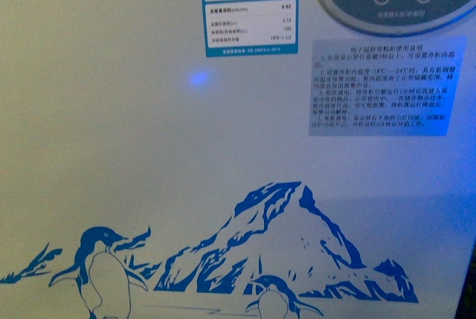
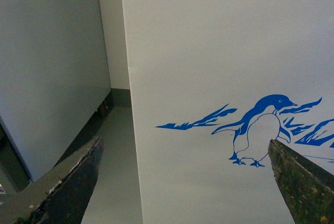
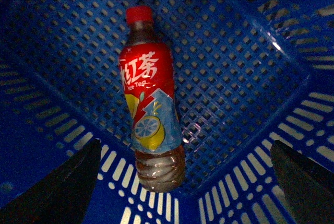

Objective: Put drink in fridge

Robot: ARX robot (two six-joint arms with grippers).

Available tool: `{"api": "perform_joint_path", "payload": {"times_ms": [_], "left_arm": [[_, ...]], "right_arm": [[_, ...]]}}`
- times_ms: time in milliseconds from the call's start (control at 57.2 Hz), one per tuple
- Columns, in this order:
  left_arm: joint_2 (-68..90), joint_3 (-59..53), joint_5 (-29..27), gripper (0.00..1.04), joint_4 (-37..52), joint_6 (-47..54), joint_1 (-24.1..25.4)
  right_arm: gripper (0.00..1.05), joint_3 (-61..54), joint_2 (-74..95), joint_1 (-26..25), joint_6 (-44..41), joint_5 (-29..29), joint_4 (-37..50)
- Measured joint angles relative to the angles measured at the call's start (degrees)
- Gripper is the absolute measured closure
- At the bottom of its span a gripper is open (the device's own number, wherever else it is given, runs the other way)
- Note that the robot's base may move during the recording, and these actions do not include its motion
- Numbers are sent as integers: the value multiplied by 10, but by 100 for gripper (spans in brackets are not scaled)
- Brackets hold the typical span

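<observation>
Right gripper (image 3: 185,145), jaws apart, hovers over a drink bottle (image 3: 148,104) lying in a blue basket (image 3: 245,78). Left gripper (image 2: 185,141), jaws apart too, faces the white fridge (image 2: 209,51).

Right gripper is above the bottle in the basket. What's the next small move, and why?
Probably lower the right gripper onto the bottle and close: its jaws stand open on either side, and the bottle lies ungripped in the blue basket.

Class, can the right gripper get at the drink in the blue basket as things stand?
Probably yes: the right gripper is open over the drink, which lies alone in the blue basket, nothing between.
</observation>
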Motion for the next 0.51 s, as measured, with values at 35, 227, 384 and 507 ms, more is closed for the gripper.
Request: {"api": "perform_joint_path", "payload": {"times_ms": [35,227,384,507], "left_arm": [[0,0,0,8,0,0,0],[0,0,0,8,0,0,0],[0,0,0,8,0,0,0],[0,0,0,8,0,0,0]], "right_arm": [[8,16,23,3,7,-1,-1],[8,119,149,22,36,-9,-22],[8,180,209,34,37,-23,-54],[8,212,240,40,33,-26,-83]]}}
